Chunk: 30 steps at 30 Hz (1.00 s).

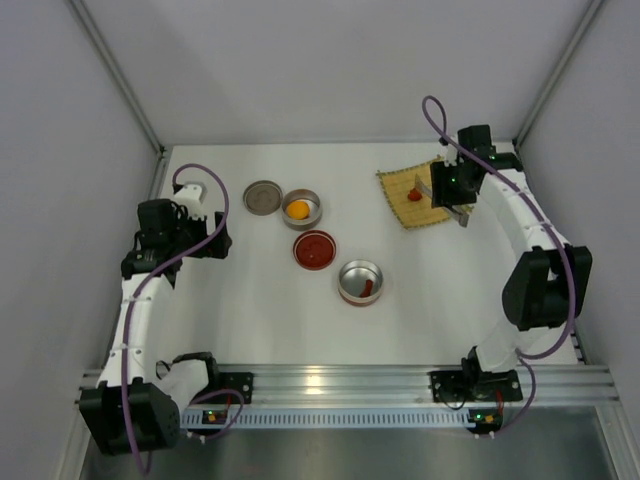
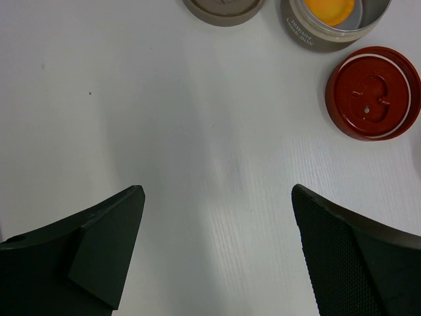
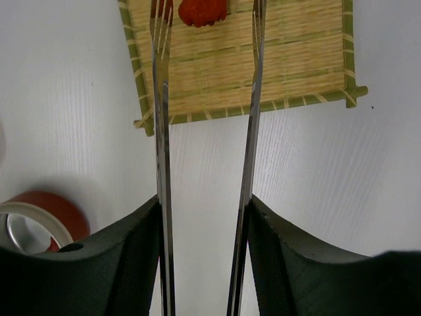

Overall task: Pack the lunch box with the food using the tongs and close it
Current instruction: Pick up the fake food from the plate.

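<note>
My right gripper (image 3: 204,204) holds the silvery tongs (image 3: 161,131), one finger pressing on the outside of each arm. The two arms stand apart and reach over the bamboo mat (image 3: 296,59). A dark red piece of food (image 3: 202,11) lies on the mat between the tong tips, which do not touch it. From above, the tongs (image 1: 425,187) and right gripper (image 1: 452,195) are at the back right. The lunch box is two steel bowls: one (image 1: 301,209) holds the orange piece (image 2: 329,8), the other (image 1: 360,282) a dark red piece. My left gripper (image 2: 217,197) hangs open over bare table.
A red lid (image 1: 314,249) lies between the two bowls and a grey lid (image 1: 263,196) lies left of the orange one's bowl. White walls close in the table on three sides. The bamboo mat (image 1: 400,185) sits near the right wall.
</note>
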Motion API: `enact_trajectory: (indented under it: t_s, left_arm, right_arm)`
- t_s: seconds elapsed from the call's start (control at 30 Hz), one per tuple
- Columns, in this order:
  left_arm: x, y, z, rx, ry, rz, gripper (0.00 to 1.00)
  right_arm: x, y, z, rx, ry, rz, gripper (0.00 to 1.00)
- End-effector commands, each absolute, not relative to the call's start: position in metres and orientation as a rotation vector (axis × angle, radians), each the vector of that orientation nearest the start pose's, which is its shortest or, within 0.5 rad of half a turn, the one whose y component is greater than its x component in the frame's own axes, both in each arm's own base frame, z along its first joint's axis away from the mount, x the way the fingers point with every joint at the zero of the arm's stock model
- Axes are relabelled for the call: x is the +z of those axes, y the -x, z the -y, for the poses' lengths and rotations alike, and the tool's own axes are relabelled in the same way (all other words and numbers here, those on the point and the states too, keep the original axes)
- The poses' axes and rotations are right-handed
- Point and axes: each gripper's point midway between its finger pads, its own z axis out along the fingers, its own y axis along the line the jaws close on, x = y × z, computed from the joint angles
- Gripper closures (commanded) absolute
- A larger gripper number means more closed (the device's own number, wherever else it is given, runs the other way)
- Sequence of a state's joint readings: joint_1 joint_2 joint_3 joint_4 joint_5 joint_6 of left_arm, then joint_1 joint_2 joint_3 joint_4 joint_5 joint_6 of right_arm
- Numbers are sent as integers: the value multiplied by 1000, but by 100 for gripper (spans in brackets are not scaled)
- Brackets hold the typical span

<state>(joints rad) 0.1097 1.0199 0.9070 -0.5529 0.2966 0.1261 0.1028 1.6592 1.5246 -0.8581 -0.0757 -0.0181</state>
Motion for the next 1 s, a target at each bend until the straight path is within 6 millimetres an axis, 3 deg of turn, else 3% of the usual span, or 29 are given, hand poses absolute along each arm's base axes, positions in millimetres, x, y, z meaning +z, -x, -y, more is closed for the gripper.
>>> enact_trajectory:
  t_s: [0.0,0.23,0.97]
  left_arm:
    - [188,-304,11,-185,-178,-2190,2]
    - [181,-304,8,-170,-178,-2202,2]
    - [172,-304,7,-161,-176,-2211,2]
  right_arm:
    - [190,-435,-50,80,77,-2433,50]
    - [169,-451,-59,83,79,-2464,51]
    - [126,-457,-79,146,90,-2573,50]
